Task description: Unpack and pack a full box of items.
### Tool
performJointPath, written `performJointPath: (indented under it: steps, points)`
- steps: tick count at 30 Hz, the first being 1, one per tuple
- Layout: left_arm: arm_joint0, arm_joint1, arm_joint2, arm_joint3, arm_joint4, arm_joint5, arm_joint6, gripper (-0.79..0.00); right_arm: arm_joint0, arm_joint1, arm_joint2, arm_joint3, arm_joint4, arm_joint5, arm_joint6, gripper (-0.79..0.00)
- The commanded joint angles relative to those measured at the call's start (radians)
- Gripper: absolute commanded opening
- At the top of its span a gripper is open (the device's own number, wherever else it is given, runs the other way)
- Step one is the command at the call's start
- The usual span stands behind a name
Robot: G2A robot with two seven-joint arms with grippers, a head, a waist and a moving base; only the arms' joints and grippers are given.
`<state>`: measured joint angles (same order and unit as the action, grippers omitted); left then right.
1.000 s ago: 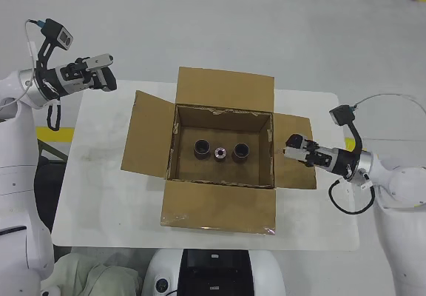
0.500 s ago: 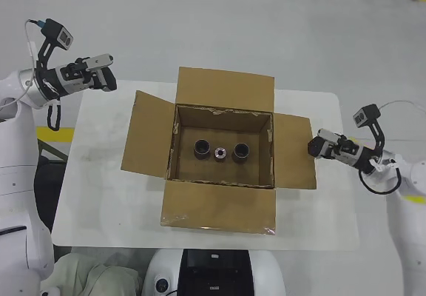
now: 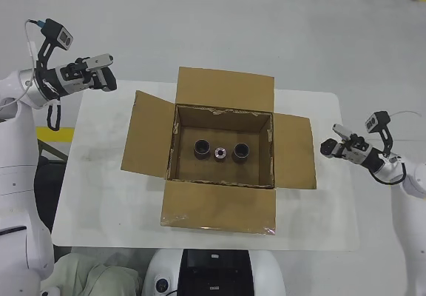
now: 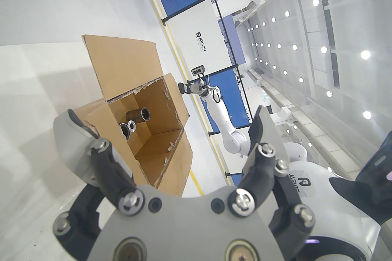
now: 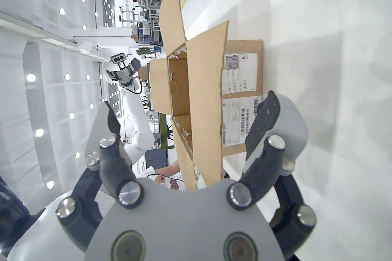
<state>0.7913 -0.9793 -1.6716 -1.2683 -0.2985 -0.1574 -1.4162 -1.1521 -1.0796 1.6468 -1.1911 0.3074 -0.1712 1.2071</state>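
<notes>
Packing looks done but for closing the flaps: the left gripper [image 3: 112, 72] and the right gripper [image 3: 328, 140] hang spread and empty, the open brown cardboard box [image 3: 220, 207] lies between them, and its three small dark metal cylinders [image 3: 220, 153] sit inside, so the right arm should next go under the right flap to fold it shut.

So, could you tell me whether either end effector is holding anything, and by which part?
Nothing is held: the left end effector and right end effector are both open and empty, clear of the box with its three metal parts.
</notes>
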Motion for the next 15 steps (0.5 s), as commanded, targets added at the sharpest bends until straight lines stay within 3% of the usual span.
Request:
performJointPath:
  steps: [1,15]
  points:
    - [0.000,0.000,0.000,0.000,0.000,0.000,0.000,0.000,0.008,0.000,-0.018,0.017,-0.004,-0.004,0.002,0.000]
    - [0.000,0.000,0.000,0.000,0.000,0.000,0.000,0.000,-0.001,-0.005,-0.112,-0.010,0.063,-0.018,0.052,0.000]
